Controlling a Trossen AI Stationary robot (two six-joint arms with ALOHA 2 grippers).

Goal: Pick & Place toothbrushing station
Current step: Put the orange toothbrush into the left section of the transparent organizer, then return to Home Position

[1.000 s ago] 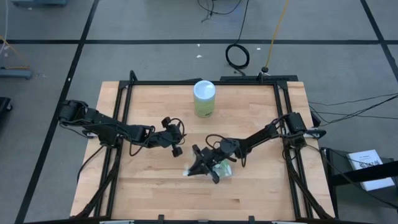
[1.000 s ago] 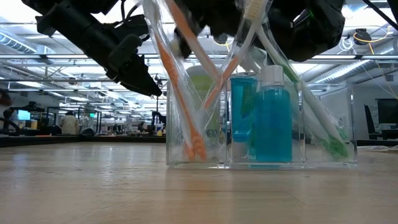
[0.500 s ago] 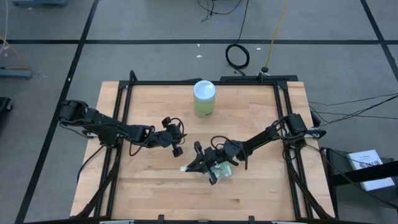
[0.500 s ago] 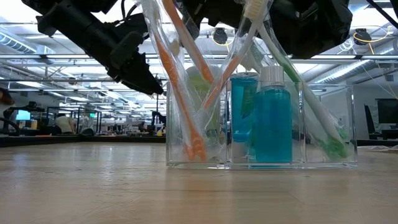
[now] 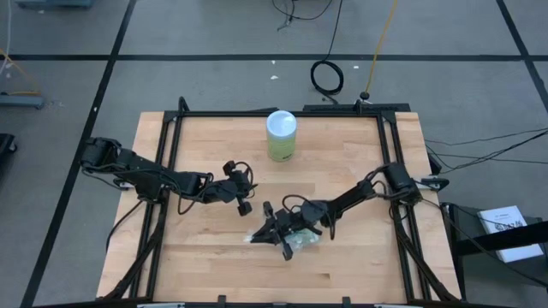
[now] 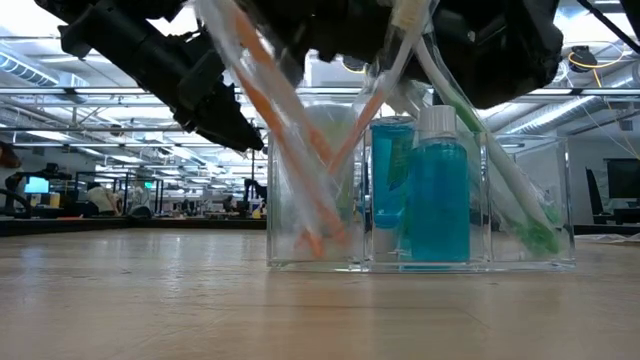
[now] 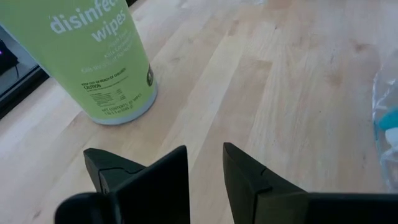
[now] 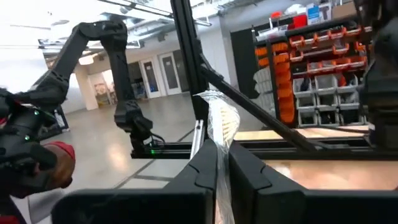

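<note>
The right hand (image 5: pixel 272 233), lower centre of the high view, pinches a plastic-wrapped orange toothbrush (image 6: pixel 280 140) slanting into the clear plastic organizer (image 6: pixel 420 195), head end upper left. The left hand (image 5: pixel 243 205) hovers closed and empty, left of centre.

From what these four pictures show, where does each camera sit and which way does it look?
High view: above, looking down; both arms, clear plastic organizer.
Low view: table height; organizer, left gripper.
Left wrist view: past shut fingers toward green disinfecting-wipes canister.
Right wrist view: right gripper shut on clear-wrapped toothbrush.
Shared: high and left wrist views show the canister.
</note>
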